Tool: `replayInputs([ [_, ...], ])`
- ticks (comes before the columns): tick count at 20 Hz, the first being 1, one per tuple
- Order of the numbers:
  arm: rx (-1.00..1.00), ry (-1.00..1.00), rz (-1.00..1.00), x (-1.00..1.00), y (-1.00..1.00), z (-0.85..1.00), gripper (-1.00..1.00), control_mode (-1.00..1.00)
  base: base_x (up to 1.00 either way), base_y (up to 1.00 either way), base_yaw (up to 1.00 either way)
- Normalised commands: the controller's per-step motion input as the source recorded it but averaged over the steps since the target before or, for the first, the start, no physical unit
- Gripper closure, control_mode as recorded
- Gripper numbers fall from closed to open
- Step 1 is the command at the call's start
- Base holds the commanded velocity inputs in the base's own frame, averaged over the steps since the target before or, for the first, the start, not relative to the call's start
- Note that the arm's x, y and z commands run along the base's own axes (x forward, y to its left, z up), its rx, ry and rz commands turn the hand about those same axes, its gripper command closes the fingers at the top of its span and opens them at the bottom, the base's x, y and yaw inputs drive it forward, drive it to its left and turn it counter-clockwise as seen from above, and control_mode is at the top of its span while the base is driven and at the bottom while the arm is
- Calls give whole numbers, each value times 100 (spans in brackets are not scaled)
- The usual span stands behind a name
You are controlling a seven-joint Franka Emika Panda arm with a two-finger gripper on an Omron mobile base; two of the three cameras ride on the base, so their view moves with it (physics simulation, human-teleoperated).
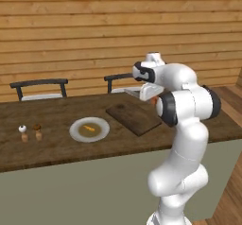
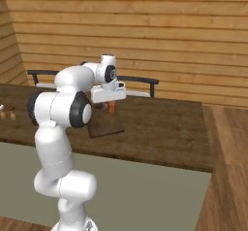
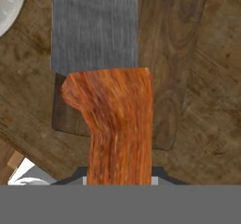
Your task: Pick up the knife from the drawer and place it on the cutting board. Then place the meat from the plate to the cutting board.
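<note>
The gripper (image 2: 111,105) holds the knife (image 3: 110,86) by its orange-red handle above the dark cutting board (image 1: 133,116) — seemingly not touching it. The meat (image 1: 89,128) lies on the plate (image 1: 75,133) — just beside the board.

Knife, board and plate partly hidden or cropped

In the hand view the knife (image 3: 113,100) runs off the top edge, so its blade tip is cut away, and its handle end is lost at the bottom; the plate (image 3: 8,4) shows as a sliver at the corner beside the blade. In the right base view the arm covers the left part of the cutting board (image 2: 109,124), and the knife there is a small orange fleck above the board.
</note>
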Motion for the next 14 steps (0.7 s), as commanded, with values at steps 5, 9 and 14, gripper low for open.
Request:
replayInputs([
  [5,0,0,-8,48,35,-54,100,-100,0,0,0],
  [9,-1,-2,0,5,33,-54,100,-100,0,0,0],
  [14,-5,0,0,-7,1,-37,100,-100,0,0,0],
])
